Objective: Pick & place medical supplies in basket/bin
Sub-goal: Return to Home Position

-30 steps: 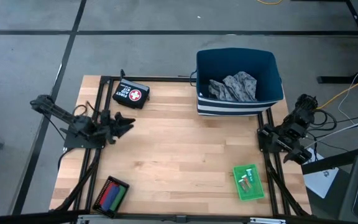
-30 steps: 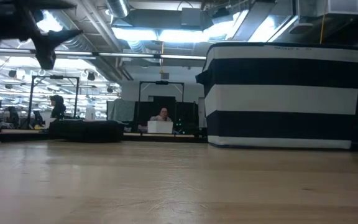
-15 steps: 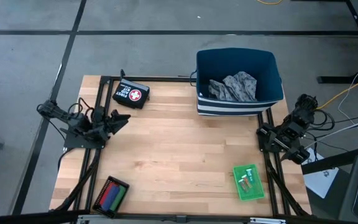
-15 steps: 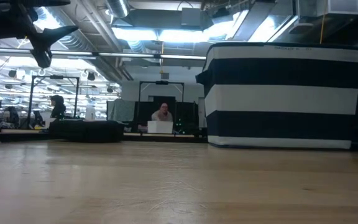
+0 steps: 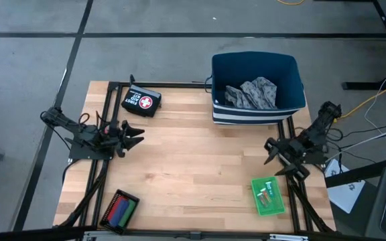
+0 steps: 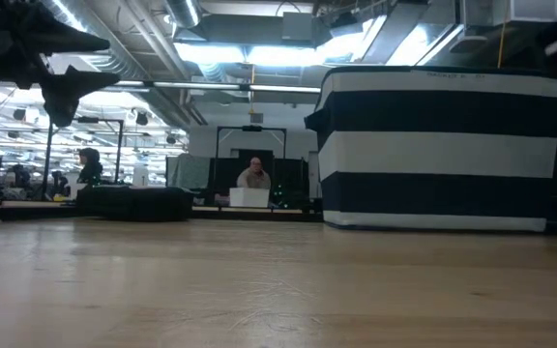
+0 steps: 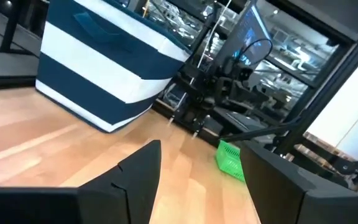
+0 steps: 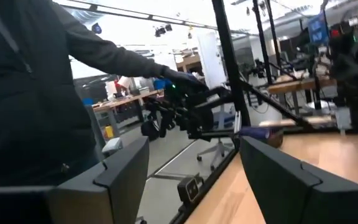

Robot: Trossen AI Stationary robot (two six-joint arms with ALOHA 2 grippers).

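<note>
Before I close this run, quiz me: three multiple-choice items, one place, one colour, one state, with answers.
1. Where does the grey patterned cloth lie?
A. in the blue striped bin
B. on the floor
C. over the left arm

2. What colour is the small bin near the right arm?
A. orange
B. green
C. white

3. How are the left gripper and right gripper?
A. left shut on cloth
B. right shut on a bottle
C. both open, empty

Answers: 1 A, it lies between the bin's walls. 2 B, plainly green. 3 C, fingers apart, nothing between.
</note>
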